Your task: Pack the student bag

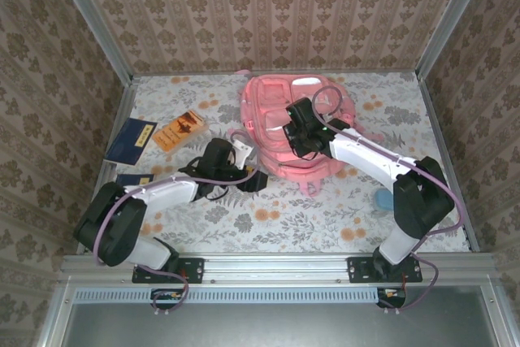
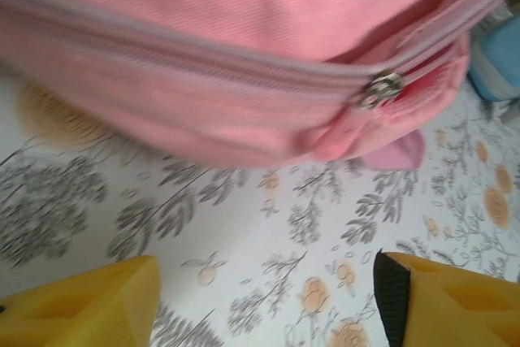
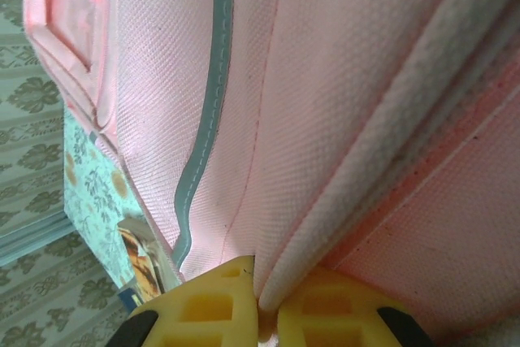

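Blue book (image 1: 132,140) and orange book (image 1: 180,129) lie on the worktop (image 1: 325,210), left of the left end effector (image 2: 266,284). It is released, fingers spread above the patterned surface, with the bag (image 1: 280,107) just ahead. The right end effector (image 3: 264,302) is clenched on a fabric ridge of the bag. A teal case (image 1: 380,198) lies to its right.

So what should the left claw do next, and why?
Probably ease the left gripper forward to the metal zip pull: its fingers stand open short of the student bag, while the right gripper pinches a fabric ridge, seemingly steadying it.
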You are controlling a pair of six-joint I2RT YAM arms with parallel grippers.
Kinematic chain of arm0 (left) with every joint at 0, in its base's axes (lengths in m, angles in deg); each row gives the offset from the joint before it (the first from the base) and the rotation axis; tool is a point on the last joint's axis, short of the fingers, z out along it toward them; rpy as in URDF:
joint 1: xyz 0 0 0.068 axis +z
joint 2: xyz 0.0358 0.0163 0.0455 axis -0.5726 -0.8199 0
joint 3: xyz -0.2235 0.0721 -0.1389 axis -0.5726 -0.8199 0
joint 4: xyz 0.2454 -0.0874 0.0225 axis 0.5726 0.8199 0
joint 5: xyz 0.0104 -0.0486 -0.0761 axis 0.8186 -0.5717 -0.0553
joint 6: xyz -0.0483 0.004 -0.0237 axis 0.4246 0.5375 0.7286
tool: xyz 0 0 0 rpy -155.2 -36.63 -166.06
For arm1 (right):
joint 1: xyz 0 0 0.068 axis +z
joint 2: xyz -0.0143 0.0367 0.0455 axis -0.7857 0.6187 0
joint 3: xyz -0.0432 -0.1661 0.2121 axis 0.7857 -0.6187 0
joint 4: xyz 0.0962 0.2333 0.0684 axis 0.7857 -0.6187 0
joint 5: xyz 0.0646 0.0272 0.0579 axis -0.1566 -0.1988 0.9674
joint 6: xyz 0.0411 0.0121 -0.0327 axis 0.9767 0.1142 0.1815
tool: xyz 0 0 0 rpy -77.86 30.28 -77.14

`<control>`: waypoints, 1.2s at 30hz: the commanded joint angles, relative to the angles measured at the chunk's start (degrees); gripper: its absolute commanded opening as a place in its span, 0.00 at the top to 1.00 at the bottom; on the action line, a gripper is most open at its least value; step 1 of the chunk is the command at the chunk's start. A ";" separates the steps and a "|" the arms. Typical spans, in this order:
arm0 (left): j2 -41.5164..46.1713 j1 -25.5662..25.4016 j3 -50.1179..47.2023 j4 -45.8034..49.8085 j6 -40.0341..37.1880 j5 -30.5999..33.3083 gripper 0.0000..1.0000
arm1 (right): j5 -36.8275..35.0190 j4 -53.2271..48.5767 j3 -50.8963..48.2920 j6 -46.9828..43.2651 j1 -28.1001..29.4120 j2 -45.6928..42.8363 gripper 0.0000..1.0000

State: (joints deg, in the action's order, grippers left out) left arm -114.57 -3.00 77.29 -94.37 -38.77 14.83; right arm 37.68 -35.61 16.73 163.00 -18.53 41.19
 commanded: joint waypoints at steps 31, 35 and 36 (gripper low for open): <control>-10.28 -6.63 6.30 -9.94 1.61 7.04 0.92 | 3.84 3.73 -0.86 -2.74 -0.56 -3.22 0.92; -8.83 -6.61 5.32 -9.11 0.93 8.50 1.00 | 3.23 3.20 -1.42 -2.82 -0.78 -3.65 0.92; -8.44 -6.51 5.11 -8.84 0.90 9.00 1.00 | 3.15 3.06 -1.64 -2.90 -0.87 -3.83 0.92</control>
State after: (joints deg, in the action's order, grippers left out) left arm -125.52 -9.47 83.11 -103.20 -36.72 21.43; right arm 40.09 -34.95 15.39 161.97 -19.18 40.60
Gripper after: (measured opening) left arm 0.040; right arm 0.083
